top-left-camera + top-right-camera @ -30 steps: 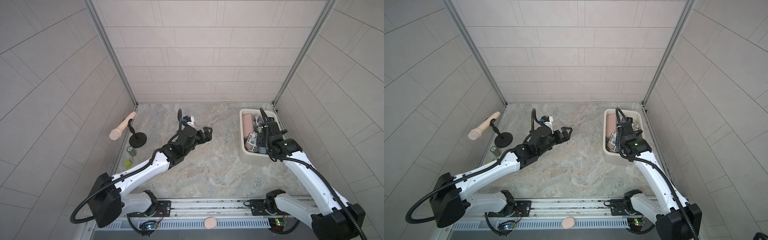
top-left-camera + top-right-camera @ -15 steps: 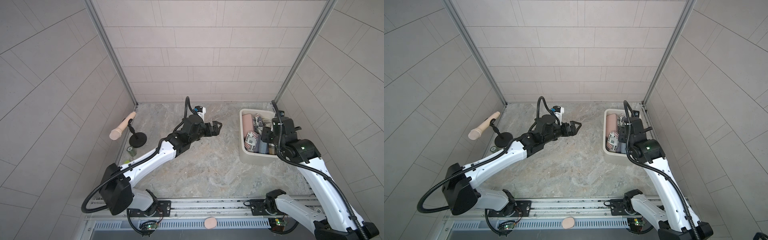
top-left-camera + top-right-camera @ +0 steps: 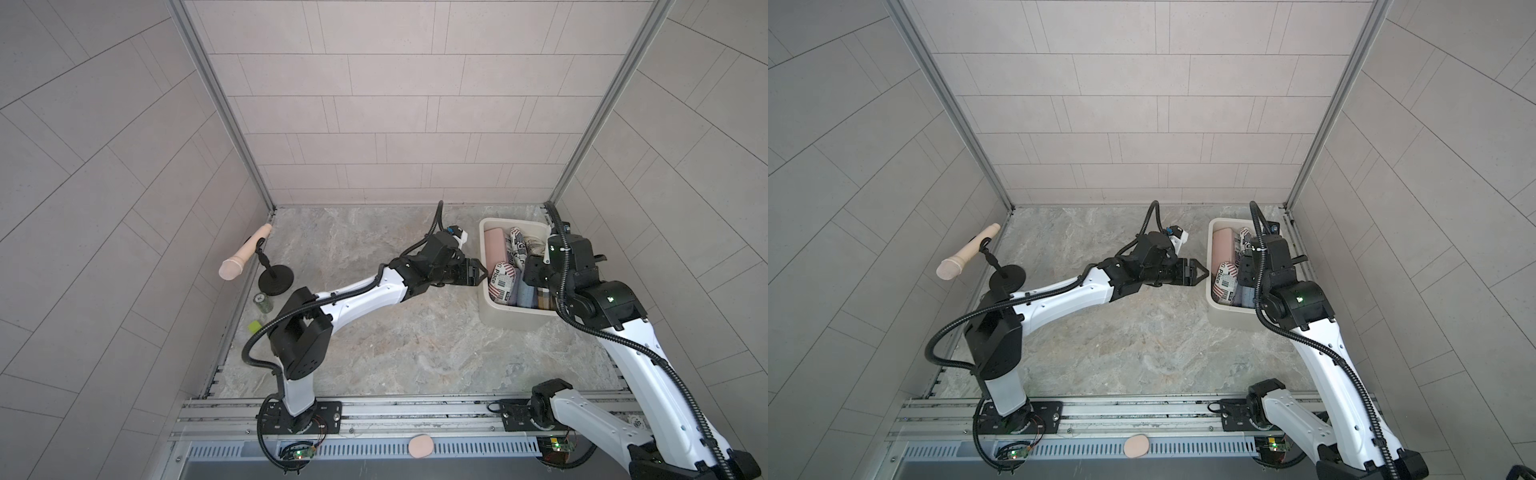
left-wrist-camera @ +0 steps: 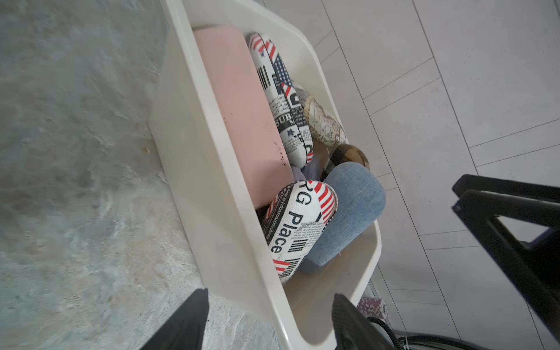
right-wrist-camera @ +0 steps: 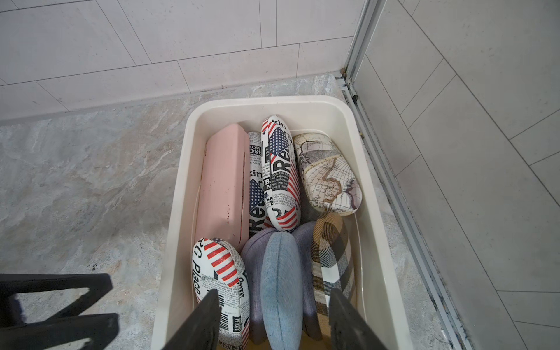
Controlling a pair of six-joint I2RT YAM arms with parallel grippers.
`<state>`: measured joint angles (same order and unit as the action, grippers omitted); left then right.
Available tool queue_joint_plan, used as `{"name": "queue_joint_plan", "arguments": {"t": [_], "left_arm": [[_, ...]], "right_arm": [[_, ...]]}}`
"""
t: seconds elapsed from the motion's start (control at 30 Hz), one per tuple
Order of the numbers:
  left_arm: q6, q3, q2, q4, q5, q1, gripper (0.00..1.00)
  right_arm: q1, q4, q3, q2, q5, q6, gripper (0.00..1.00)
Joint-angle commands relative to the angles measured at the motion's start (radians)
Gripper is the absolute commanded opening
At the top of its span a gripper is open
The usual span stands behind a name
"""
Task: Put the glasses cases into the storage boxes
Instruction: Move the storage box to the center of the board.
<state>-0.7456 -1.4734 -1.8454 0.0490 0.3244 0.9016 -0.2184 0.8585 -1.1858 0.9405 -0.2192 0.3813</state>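
Glasses cases (image 5: 224, 188) filled the storage box (image 3: 515, 323) at two o'clock on the bench (image 3: 395, 353), none lay loose, and the left end effector (image 4: 269, 295) and right end effector (image 5: 272, 291) hung parted, empty: seemingly finished.

"G Place" — on flag-print newsprint case (image 4: 298, 225)

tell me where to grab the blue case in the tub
Pinch the blue case across its narrow upturned seam edge, coming straight down from above. It stands on edge in the tub, hemmed in by the purple case and plaid case, so only that ridge is free.
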Motion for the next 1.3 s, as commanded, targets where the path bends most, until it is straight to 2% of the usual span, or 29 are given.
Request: {"name": "queue_joint_plan", "arguments": {"t": [0.0,0.1,0.17,0.27,0.5,0.73,0.8,0.9,1.03,1.17,1.27], "left_arm": [[-0.039,-0.066,-0.054,0.008,0.017,0.007,0.69],[-0.047,-0.111,-0.111,0.003,0.030,0.022,0.65],[-0.062,-0.124,-0.134,0.027,-0.008,0.026,0.52],[-0.109,-0.093,-0.143,-0.022,-0.050,0.028,0.43],[-0.114,-0.153,-0.186,-0.027,-0.013,0.036,0.39],[-0.097,-0.183,-0.209,0.009,-0.040,0.055,0.41],[-0.097,-0.177,-0.206,0.008,-0.049,0.058,0.37],[-0.095,-0.169,-0.196,0.013,-0.065,0.058,0.23],[-0.103,-0.154,-0.168,0.005,-0.076,0.056,0.18],[-0.140,-0.120,-0.121,-0.017,-0.084,0.038,0.02],[-0.142,-0.098,-0.074,-0.015,-0.104,0.019,0.00]], "right_arm": [[0.005,0.025,0.002,-0.026,0.005,-0.016,0.59],[0.008,0.030,0.005,-0.037,0.009,-0.018,0.59],[0.012,0.035,0.002,-0.047,0.019,-0.017,0.59],[0.014,0.037,0.004,-0.069,0.031,-0.010,0.59],[0.014,0.047,0.020,-0.100,0.039,-0.007,0.59],[0.018,0.046,0.031,-0.102,0.040,-0.020,0.59],[0.020,0.045,0.035,-0.104,0.041,-0.020,0.59],[0.020,0.040,0.040,-0.109,0.044,-0.021,0.59],[0.021,0.038,0.040,-0.117,0.046,-0.022,0.59],[0.021,0.033,0.040,-0.120,0.049,-0.024,0.58],[0.022,0.029,0.040,-0.120,0.050,-0.026,0.58]]}}
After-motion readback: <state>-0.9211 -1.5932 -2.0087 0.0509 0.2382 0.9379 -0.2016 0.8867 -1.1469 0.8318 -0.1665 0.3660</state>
